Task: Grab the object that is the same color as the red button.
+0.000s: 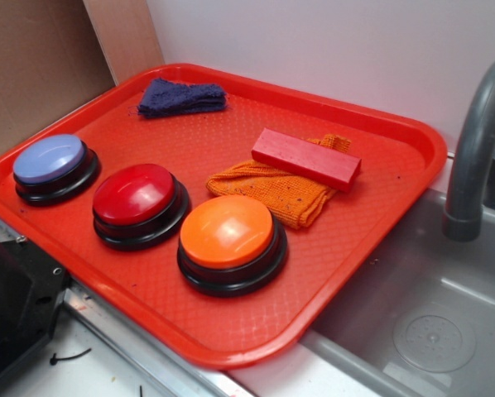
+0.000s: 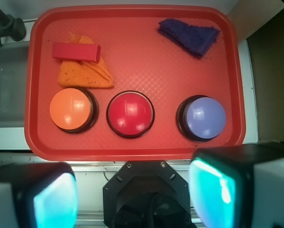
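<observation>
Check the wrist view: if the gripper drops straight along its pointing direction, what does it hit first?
Likely the round glossy red button, or bare red plastic tray just beyond it; both lie between the two fingers. Depth is unclear. The flat red rectangular block on the orange knitted cloth sits off-line to one side.

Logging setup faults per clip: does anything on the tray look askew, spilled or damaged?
Nothing spilled or broken. The red block lies partly atop the crumpled orange cloth, not flat on the red tray. A blue cloth is bunched in the far corner. The three buttons sit upright in a row.
</observation>
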